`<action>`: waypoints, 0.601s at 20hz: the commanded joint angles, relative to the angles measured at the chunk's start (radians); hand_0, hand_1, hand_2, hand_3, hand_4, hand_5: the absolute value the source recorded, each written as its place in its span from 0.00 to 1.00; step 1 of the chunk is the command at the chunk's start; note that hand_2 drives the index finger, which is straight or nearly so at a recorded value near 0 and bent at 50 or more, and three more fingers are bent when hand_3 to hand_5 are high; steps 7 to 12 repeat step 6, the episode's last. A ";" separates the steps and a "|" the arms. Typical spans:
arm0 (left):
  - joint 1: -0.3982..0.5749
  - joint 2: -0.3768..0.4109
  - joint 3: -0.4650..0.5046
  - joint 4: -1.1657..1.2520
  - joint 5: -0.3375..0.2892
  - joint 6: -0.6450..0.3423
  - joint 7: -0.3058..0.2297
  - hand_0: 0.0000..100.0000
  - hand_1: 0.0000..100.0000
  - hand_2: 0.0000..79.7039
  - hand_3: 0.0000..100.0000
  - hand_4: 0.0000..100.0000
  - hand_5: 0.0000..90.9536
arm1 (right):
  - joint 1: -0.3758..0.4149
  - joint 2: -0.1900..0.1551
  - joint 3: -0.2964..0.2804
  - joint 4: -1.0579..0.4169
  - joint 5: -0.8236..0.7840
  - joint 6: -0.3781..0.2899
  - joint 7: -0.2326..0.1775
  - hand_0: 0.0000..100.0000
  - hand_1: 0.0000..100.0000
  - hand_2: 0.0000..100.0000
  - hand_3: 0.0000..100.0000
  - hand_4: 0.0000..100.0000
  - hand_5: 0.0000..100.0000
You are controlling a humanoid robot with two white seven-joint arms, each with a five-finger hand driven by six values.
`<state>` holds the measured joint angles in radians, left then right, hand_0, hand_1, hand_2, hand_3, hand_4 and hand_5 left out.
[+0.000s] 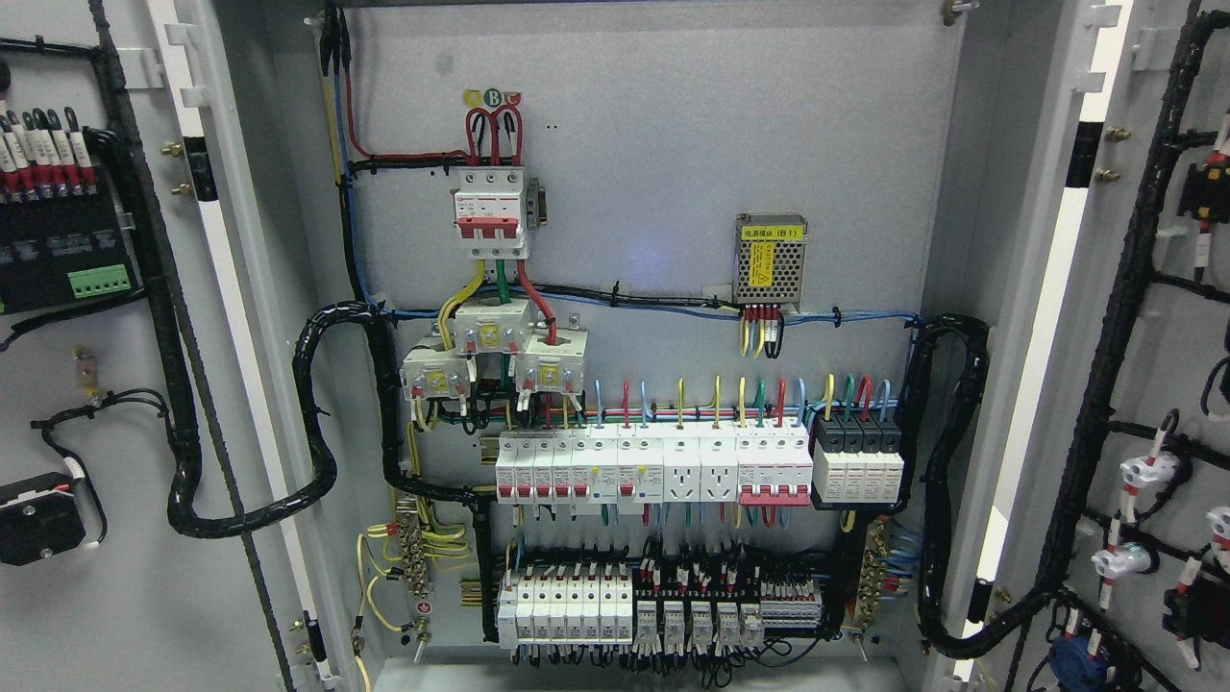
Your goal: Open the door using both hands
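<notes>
Head view: both cabinet doors stand swung wide, the left door (pixel 115 384) at the picture's left edge, the right door (pixel 1153 384) at its right. Between them the back panel (pixel 653 144) carries breakers (pixel 653 466) and wiring. Neither hand shows, so their state cannot be told.

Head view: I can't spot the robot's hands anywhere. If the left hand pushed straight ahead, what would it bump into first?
Neither hand is in view, so its heading can't be judged. Both doors, the left door and the right door, already stand open; straight ahead is the wiring panel with its row of breakers.
</notes>
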<state>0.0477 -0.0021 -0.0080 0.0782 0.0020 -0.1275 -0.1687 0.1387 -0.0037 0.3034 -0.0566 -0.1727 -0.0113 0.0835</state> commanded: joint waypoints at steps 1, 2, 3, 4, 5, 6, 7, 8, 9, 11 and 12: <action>0.000 -0.032 -0.023 -0.054 0.024 0.000 0.003 0.00 0.00 0.00 0.00 0.00 0.00 | -0.004 0.024 0.002 0.000 0.001 -0.006 0.009 0.38 0.00 0.00 0.00 0.00 0.00; 0.000 -0.033 -0.023 -0.054 0.024 0.000 0.003 0.00 0.00 0.00 0.00 0.00 0.00 | -0.002 0.024 0.002 -0.002 0.001 -0.007 0.009 0.38 0.00 0.00 0.00 0.00 0.00; 0.000 -0.033 -0.021 -0.054 0.024 0.000 0.003 0.00 0.00 0.00 0.00 0.00 0.00 | -0.002 0.025 0.003 -0.002 0.001 -0.007 0.009 0.38 0.00 0.00 0.00 0.00 0.00; 0.000 -0.033 -0.023 -0.054 0.024 0.000 0.003 0.00 0.00 0.00 0.00 0.00 0.00 | -0.002 0.028 0.003 -0.002 0.001 -0.007 0.009 0.38 0.00 0.00 0.00 0.00 0.00; 0.000 -0.033 -0.023 -0.054 0.024 0.000 0.003 0.00 0.00 0.00 0.00 0.00 0.00 | -0.002 0.028 0.003 -0.002 0.001 -0.007 0.009 0.38 0.00 0.00 0.00 0.00 0.00; 0.000 -0.033 -0.023 -0.054 0.024 0.000 0.003 0.00 0.00 0.00 0.00 0.00 0.00 | -0.002 0.028 0.003 -0.002 0.001 -0.007 0.009 0.38 0.00 0.00 0.00 0.00 0.00; 0.000 -0.033 -0.023 -0.054 0.024 0.000 0.003 0.00 0.00 0.00 0.00 0.00 0.00 | -0.002 0.028 0.003 -0.002 0.001 -0.007 0.009 0.38 0.00 0.00 0.00 0.00 0.00; 0.000 -0.033 -0.023 -0.054 0.024 0.000 0.003 0.00 0.00 0.00 0.00 0.00 0.00 | -0.002 0.028 0.003 -0.002 0.001 -0.007 0.009 0.38 0.00 0.00 0.00 0.00 0.00; 0.000 -0.033 -0.023 -0.054 0.024 0.000 0.003 0.00 0.00 0.00 0.00 0.00 0.00 | -0.002 0.028 0.003 -0.002 0.001 -0.007 0.009 0.38 0.00 0.00 0.00 0.00 0.00; 0.000 -0.033 -0.023 -0.054 0.024 0.000 0.003 0.00 0.00 0.00 0.00 0.00 0.00 | -0.002 0.028 0.003 -0.002 0.001 -0.007 0.009 0.38 0.00 0.00 0.00 0.00 0.00; 0.000 -0.033 -0.023 -0.054 0.024 0.000 0.003 0.00 0.00 0.00 0.00 0.00 0.00 | -0.002 0.028 0.003 -0.002 0.001 -0.007 0.009 0.38 0.00 0.00 0.00 0.00 0.00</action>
